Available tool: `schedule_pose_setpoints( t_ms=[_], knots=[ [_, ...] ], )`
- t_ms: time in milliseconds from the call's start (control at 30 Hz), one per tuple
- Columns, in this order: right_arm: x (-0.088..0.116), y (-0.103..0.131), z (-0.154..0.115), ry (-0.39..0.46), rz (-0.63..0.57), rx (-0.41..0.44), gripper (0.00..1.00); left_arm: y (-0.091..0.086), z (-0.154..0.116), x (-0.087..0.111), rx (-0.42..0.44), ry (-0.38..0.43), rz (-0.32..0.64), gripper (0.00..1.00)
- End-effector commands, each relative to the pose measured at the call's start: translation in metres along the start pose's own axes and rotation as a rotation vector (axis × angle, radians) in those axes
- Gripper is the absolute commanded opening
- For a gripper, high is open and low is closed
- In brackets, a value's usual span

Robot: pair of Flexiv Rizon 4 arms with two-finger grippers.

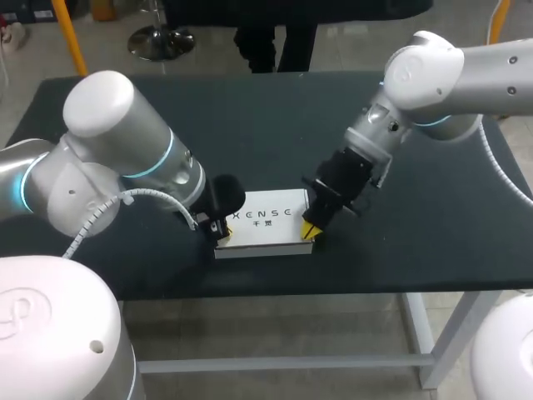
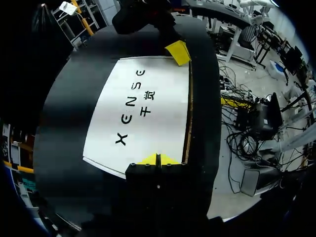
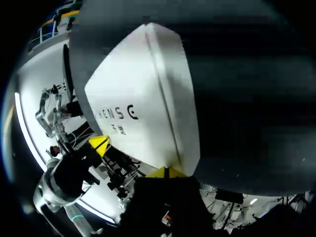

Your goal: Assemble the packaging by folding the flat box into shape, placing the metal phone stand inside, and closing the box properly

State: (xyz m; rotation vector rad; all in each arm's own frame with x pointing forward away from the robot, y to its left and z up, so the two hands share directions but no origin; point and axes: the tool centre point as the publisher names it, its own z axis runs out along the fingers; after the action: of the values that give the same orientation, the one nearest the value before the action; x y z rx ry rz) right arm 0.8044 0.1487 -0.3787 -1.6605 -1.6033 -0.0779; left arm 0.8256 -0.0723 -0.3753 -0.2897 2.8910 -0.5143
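Closest to me, the left arm (image 1: 125, 158) sweeps in low from the side, elbow bulging over the table's (image 1: 433, 217) front edge, wrist bent toward the middle. Its gripper (image 1: 220, 231) has both yellow tips pressed together, resting on the left end of the white box (image 1: 262, 218). The box lies flat and closed on the dark tabletop, near the front edge. The right arm (image 1: 416, 75) reaches down steeply from the far corner, its gripper (image 1: 310, 229) likewise pinched together, tips touching the box's right front corner.
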Motion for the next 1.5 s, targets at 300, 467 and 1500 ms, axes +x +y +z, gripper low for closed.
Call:
schedule_pose_setpoints(
  t_ms=[300,467,1500],
  knots=[
    [0.016,-0.025,-0.037,0.016,-0.149,-0.101,0.28,-0.019,-0.039,0.020,-0.023,-0.064,-0.016,1.00],
    [0.021,-0.039,-0.061,-0.021,-0.289,-0.188,1.00,-0.031,-0.057,0.034,-0.079,-0.052,-0.072,1.00],
    [-0.016,-0.081,-0.133,-0.066,-0.537,-0.543,1.00,-0.047,-0.071,0.067,-0.249,0.079,-0.352,1.00]
  ],
)
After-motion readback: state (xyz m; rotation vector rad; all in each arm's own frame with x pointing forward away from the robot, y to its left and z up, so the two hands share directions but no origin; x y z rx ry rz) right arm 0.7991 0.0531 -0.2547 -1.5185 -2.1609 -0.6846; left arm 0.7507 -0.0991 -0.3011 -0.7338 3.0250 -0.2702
